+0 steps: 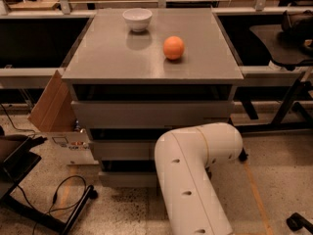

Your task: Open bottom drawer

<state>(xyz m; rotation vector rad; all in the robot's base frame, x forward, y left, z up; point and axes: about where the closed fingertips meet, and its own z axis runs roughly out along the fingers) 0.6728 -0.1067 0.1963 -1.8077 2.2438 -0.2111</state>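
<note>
The grey cabinet point(152, 67) has three plain drawer fronts. Lowest of them is the bottom drawer point(126, 179), whose left part shows just above the floor. It sticks out slightly further than the middle drawer point(122, 150). My white arm point(195, 170) bends in front of the cabinet's lower right and covers the right part of both lower drawers. The gripper is hidden behind this arm, somewhere near the lower drawers, and no part of it shows.
A white bowl point(137, 19) and an orange point(173, 47) sit on the cabinet top. A cardboard box point(57, 116) leans against the cabinet's left side. Cables and a black stand point(54, 204) lie on the floor at left. Metal table legs point(288, 106) stand at right.
</note>
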